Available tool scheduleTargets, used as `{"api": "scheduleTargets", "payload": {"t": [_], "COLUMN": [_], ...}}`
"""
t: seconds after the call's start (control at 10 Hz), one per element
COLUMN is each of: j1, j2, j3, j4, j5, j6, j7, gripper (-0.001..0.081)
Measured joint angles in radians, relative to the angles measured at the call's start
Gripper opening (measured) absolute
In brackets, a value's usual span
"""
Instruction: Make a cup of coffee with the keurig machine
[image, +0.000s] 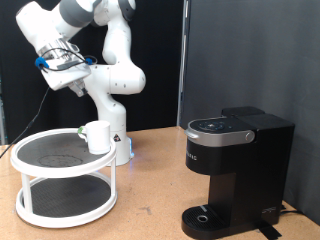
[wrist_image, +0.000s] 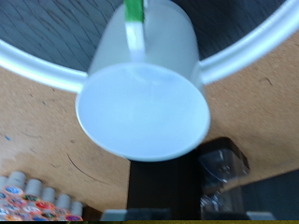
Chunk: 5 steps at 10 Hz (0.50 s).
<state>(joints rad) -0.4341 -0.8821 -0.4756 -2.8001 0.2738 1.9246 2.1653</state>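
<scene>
One white mug, the cup (image: 98, 137), stands upright on the top shelf of a round two-tier white rack (image: 30, 205) at the exterior view's left. It sits at the shelf's edge on the side nearer the coffee maker, just in front of the arm's white base (image: 118, 120).

Gripper (image: 68, 68) hangs high above the rack in the exterior view's upper left, well apart from the cup, with nothing seen between its fingers. Cannot tell from either view whether its jaws stand apart or together.

Wrist view looks at a slant into the cup (wrist_image: 142, 107): interior pale, a green marking (wrist_image: 135, 11) on its handle, the rack's white rim (wrist_image: 252, 51) curving past behind it.

Keurig machine (image: 235, 165) stands on the wooden tabletop (image: 150, 200) at the exterior view's right, well apart from cup and rack. Lid down; drip tray (image: 205, 217) at its base bare.

A row of small round pods (wrist_image: 37, 201) lies on the table, visible at one corner of the wrist view.
</scene>
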Motion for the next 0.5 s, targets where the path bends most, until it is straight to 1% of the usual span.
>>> {"api": "scheduleTargets", "payload": {"t": [0.1,0.2,0.3,0.4,0.5], "j1": [-0.002,-0.002,-0.002,0.001,0.004], "j2": [0.013,0.03,0.049,0.07,0.09], "j3": [0.0,0.0,-0.004,-0.015,-0.028], "j4": [-0.017,-0.03,-0.037,-0.04,-0.041], "j5": [-0.002,-0.002,-0.002,-0.002,-0.002], "j6": [0.038,0.068,0.076,0.071,0.069], "j7": [0.0,-0.006,-0.032,-0.074,-0.115], "gripper": [0.0,0.0114,0.0114,0.0334,0.0334]}}
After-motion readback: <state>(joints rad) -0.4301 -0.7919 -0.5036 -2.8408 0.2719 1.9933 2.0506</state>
